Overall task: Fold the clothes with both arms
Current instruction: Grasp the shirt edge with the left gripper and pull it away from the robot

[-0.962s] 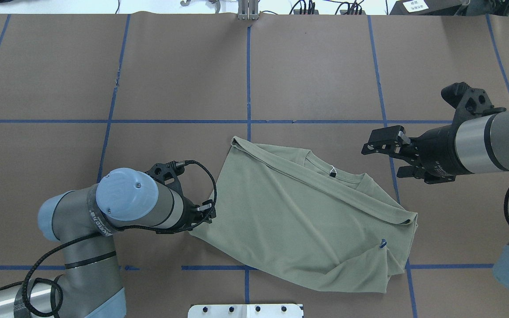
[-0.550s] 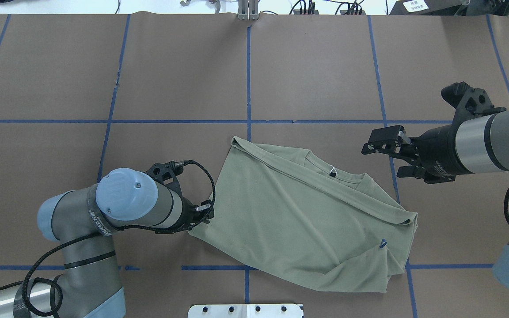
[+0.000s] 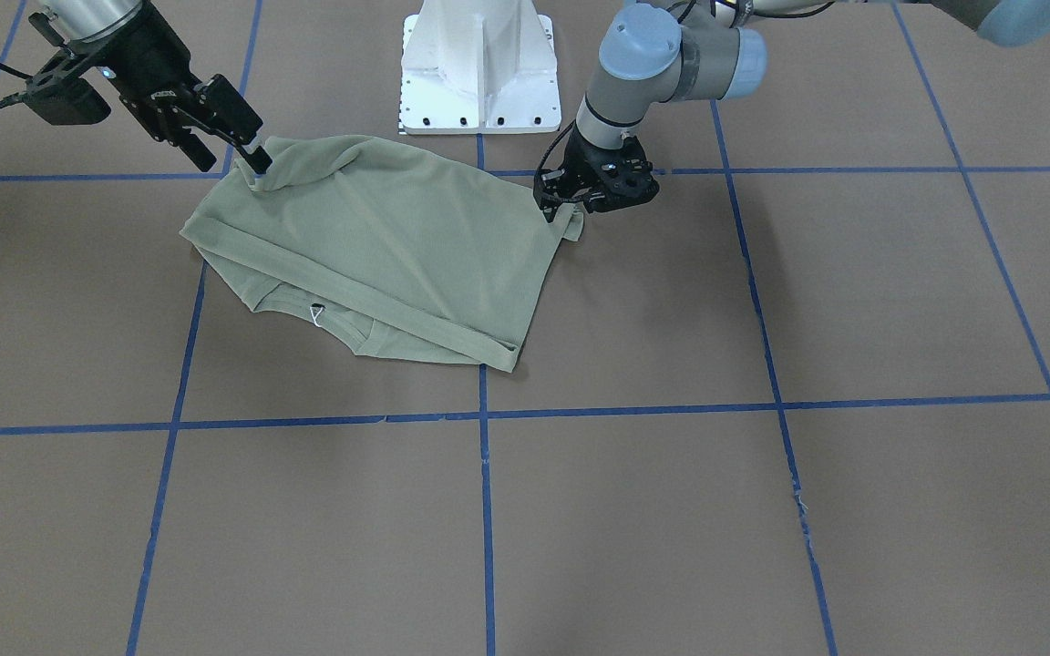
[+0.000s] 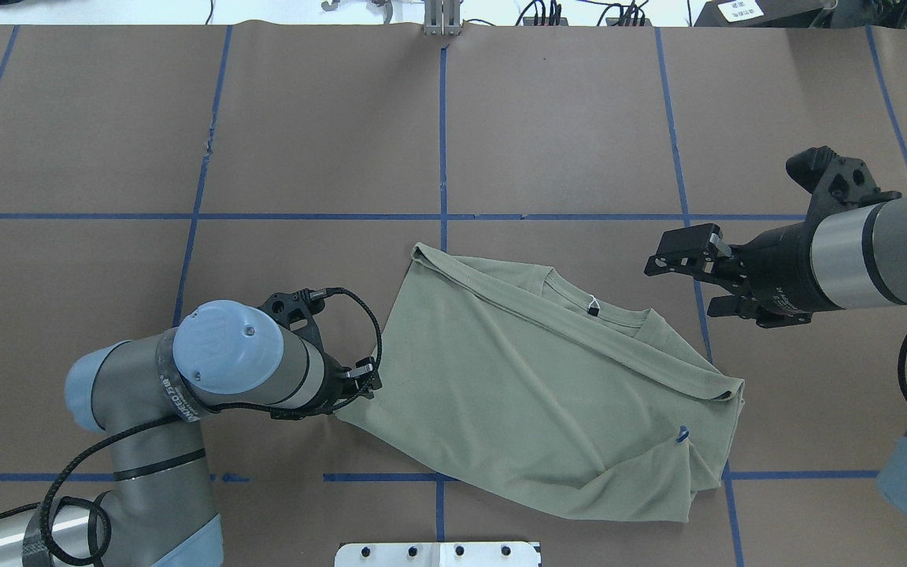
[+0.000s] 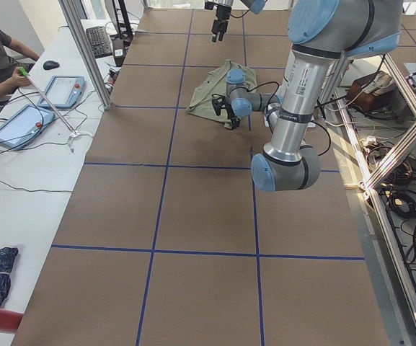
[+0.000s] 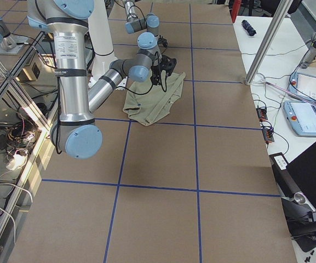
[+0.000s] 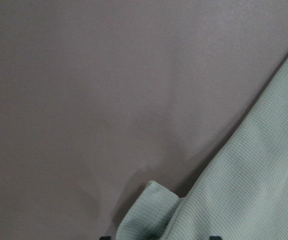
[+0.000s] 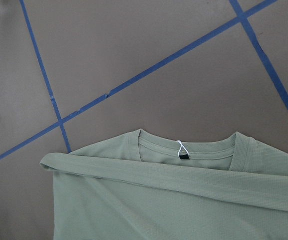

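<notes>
The left pincer (image 4: 367, 378) sits low at the left corner of the shirt (image 4: 532, 386), where the wrist view shows a small lip of cloth curled up close to it. I cannot tell whether it is clenched on that lip. The right pincer (image 4: 686, 285) hovers released and empty, apart from the shirt, off its collar (image 4: 595, 311) side. The shirt lies askew near the robot's edge of the desk (image 4: 312, 142), about midway along it, with its hem folded up across below the collar. This looks like the corner-grasp step before a fold. Next, I judge, the right pincer must drop to a matching corner so both lift evenly.
</notes>
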Tool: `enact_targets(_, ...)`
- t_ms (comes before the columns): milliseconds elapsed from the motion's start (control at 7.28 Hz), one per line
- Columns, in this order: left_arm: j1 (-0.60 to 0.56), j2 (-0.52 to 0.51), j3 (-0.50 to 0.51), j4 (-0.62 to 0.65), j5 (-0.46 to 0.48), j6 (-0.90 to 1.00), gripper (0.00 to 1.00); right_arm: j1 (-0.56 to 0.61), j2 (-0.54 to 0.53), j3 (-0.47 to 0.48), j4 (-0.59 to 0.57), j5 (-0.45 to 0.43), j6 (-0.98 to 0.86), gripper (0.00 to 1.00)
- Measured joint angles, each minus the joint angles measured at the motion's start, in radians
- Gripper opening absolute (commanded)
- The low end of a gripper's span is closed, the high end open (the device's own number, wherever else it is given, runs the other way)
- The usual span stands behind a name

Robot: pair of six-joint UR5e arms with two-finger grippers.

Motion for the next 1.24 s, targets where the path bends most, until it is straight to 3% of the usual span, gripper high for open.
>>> enact_targets(137,0.001,-0.003,0.002,0.002,-0.001,-0.003,0.05,0.001,0.000,-0.001,0.000,0.000,0.000,1.00)
enact_targets(275,0.003,-0.007,0.002,0.003,-0.001,-0.006,0.00,0.001,0.000,-0.001,0.000,0.000,0.000,1.00)
enact_targets(825,-0.018,-0.008,0.001,-0.001,-0.004,0.002,0.00,0.004,0.000,0.000,0.000,-0.001,0.000,1.00)
enact_targets(1099,-0.129,-0.024,0.020,-0.003,-0.003,0.047,0.00,0.008,-0.001,0.000,0.000,-0.002,0.000,1.00)
enact_targets(1237,-0.199,-0.075,0.080,-0.010,-0.002,0.104,0.00,0.010,0.000,0.000,0.000,-0.002,0.000,1.00)
